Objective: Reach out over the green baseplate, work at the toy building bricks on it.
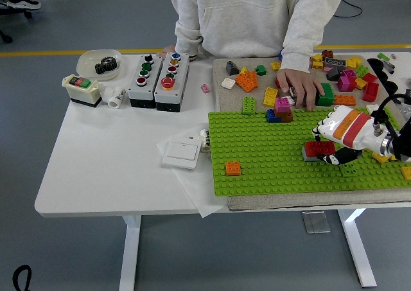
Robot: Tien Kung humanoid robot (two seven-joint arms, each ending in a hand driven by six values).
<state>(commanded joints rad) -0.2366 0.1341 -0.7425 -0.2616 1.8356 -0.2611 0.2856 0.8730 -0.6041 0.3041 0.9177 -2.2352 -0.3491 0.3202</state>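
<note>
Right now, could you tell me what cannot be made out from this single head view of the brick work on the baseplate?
- Right hand: its fingertips lie behind the red brick, so whether it grips that brick is hidden.
- Right arm: cut off by the picture's right edge.
- Left hand: out of view.
- Bricks under the person's hand: partly covered.
- Green baseplate: its near right corner is cut off by the edge.
- Button box labels: too small.

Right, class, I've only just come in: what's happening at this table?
The robot's right hand reaches in over the green baseplate, its fingers at a red brick there. Whether it grips the brick is unclear. A person across the table rests a hand among the loose bricks. An orange brick sits alone near the baseplate's front left.
</note>
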